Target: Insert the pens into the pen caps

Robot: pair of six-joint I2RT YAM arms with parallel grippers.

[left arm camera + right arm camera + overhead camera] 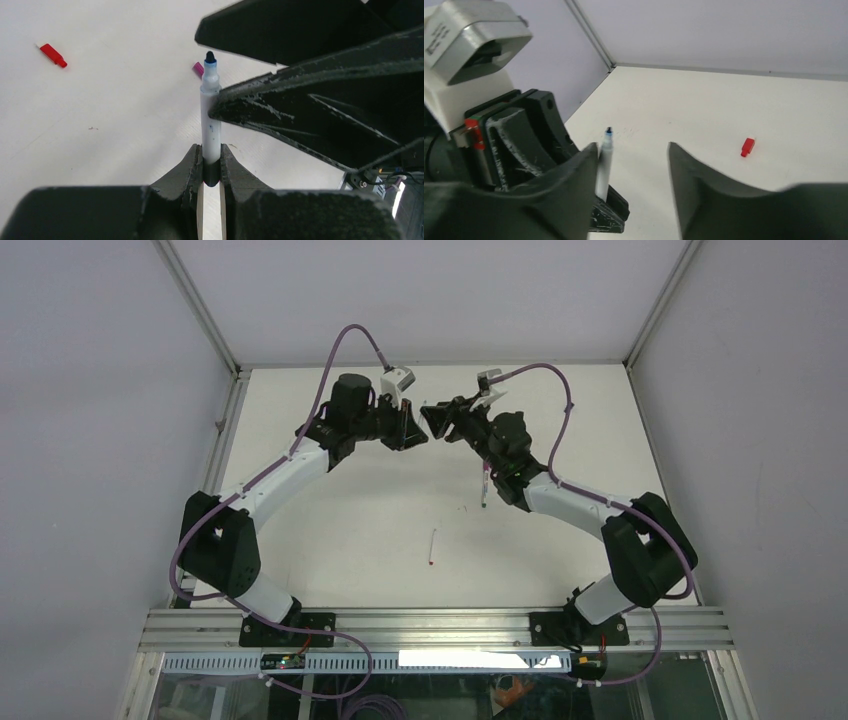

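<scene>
My left gripper (211, 152) is shut on the dark end of a white pen (210, 115), whose blue tip points away from it. My right gripper (633, 148) is open and empty, facing the left one. The blue-tipped pen (604, 165) stands between its jaws, against one finger (574, 185). In the top view both grippers meet tip to tip at the table's far middle, the left (412, 426) and the right (444, 420). A red cap (53, 55) and a magenta cap (198, 69) lie on the table. The blue cap is out of view.
A pen with a red tip (432, 547) lies loose toward the front of the white table (350, 530). Another pen (485, 488) lies beside the right forearm. The red cap also shows in the right wrist view (747, 146). Grey walls enclose the table on three sides.
</scene>
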